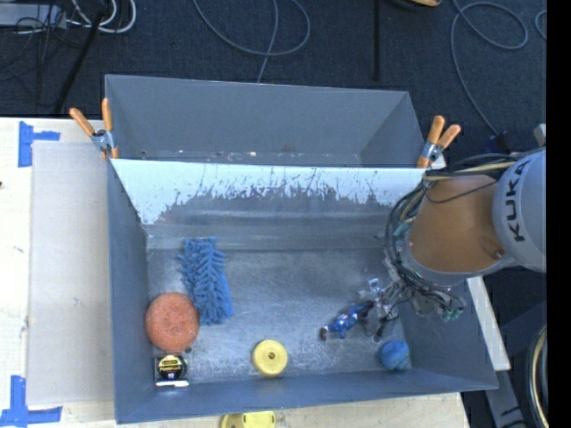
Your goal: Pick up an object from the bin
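the gripper sits low at the right side of the bin, just beside a small glossy blue object on the floor to its left. open or closed: cannot tell. nearby items: one blue ball, just below the gripper near the front wall. further left, well apart: one yellow disc, one yellow-and-black tape measure, one orange-red round pad, one shaggy blue duster touching the pad.

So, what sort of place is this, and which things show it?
Likely a robotics lab: a robot arm reaches into a grey metal bin of small things, with cables trailing over the floor.
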